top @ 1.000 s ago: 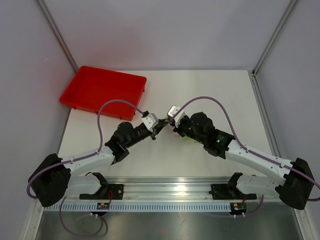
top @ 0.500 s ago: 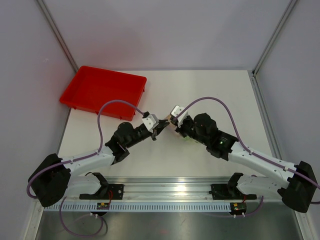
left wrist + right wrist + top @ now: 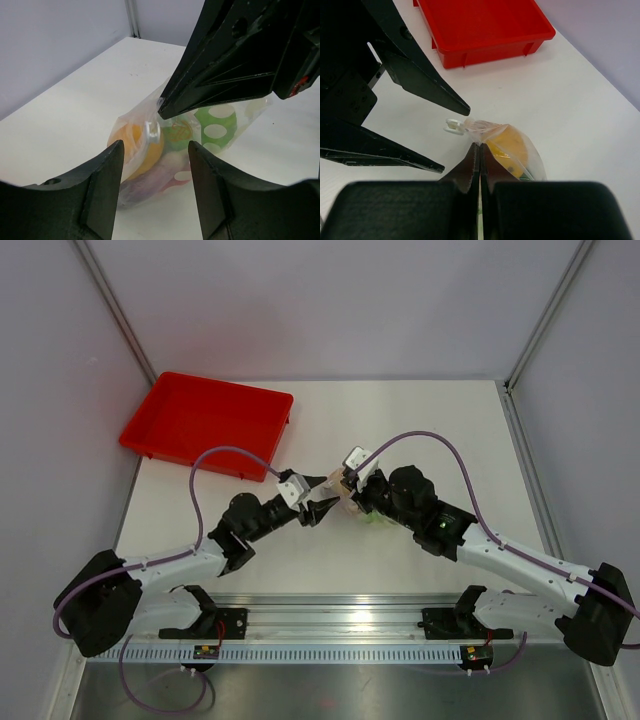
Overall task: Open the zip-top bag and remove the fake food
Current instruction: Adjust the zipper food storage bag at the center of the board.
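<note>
Left wrist view puts the zip-top bag point(image 3: 185, 145) straight ahead of us, above the middle of the surface point(image 3: 75, 100), between the two arms. Our right fingers point(image 3: 225, 65) are pressed together on the bag's top edge and pinch the clear plastic, so the mouth stands up while the lower part hangs in the air. We judge this grip to be an anchor that stops the bag moving when the other arm pulls.

Our left fingers point(image 3: 102, 195) stand wide apart and hold nothing. They frame the white slider point(image 3: 151, 131) at the bag's near-left corner without touching it. That placement suits closing on the slider or the free lip beside it.

The fake food point(image 3: 137, 150) is all inside the bag: a round yellow piece against the plastic, a green piece with white dots to its right, and something purplish underneath. We cannot tell whether the zip is parted yet.

The red tray point(image 3: 470, 20) sits at the far left, well apart from the bag, a likely place for the pieces once removed.
</note>
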`<state>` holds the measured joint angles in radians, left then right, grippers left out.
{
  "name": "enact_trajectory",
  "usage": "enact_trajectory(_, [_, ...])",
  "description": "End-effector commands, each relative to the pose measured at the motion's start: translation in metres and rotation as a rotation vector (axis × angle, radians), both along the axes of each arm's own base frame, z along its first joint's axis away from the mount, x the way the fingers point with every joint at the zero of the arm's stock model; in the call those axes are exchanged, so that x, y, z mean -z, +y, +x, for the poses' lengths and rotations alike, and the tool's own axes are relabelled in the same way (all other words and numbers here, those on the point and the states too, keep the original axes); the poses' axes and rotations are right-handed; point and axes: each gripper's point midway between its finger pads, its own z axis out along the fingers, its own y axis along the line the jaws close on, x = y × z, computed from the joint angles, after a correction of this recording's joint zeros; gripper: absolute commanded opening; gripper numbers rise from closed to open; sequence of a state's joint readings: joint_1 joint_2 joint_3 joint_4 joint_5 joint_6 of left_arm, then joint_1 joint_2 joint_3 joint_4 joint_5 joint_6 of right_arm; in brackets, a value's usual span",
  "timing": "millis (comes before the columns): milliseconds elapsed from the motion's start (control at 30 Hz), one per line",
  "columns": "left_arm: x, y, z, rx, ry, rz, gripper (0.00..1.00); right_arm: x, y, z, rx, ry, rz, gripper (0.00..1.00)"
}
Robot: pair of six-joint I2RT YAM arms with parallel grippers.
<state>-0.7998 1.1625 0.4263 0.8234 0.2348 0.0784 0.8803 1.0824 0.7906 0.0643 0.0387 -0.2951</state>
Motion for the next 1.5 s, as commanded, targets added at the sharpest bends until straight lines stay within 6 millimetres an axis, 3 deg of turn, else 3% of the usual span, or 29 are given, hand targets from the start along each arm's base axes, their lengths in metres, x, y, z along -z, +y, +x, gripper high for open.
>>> enact_trajectory(0, [-0.034, 0.008, -0.004, -0.013, -0.105, -0.110, 0.56, -0.033, 0.007, 0.004, -0.005, -0.041, 0.105, 0.00])
enact_trajectory(200, [-0.048, 0.013, -0.017, 0.037, -0.164, -0.173, 0.52, -0.032, 0.006, 0.002, -0.010, -0.021, 0.120, 0.00])
enact_trajectory(333, [-0.047, 0.013, -0.014, 0.025, -0.165, -0.168, 0.46, -0.034, 0.010, -0.004, -0.038, 0.002, 0.137, 0.00])
enact_trajectory(533, [-0.047, 0.013, -0.014, 0.027, -0.172, -0.166, 0.45, -0.036, 0.013, -0.009, -0.059, 0.033, 0.159, 0.00])
enact_trajectory(700, [-0.045, 0.010, -0.013, 0.037, -0.173, -0.145, 0.34, -0.037, 0.015, -0.014, -0.079, 0.057, 0.169, 0.00])
enact_trajectory(933, [-0.043, 0.008, -0.013, 0.043, -0.176, -0.126, 0.28, -0.037, 0.017, -0.016, -0.083, 0.081, 0.183, 0.00])
enact_trajectory(1233, [-0.042, 0.008, -0.009, 0.028, -0.165, -0.109, 0.01, -0.041, 0.017, -0.022, -0.103, 0.097, 0.200, 0.00])
enact_trajectory(1467, [-0.041, 0.005, -0.010, 0.050, -0.164, -0.094, 0.00, -0.049, 0.015, -0.029, -0.110, 0.110, 0.239, 0.00])
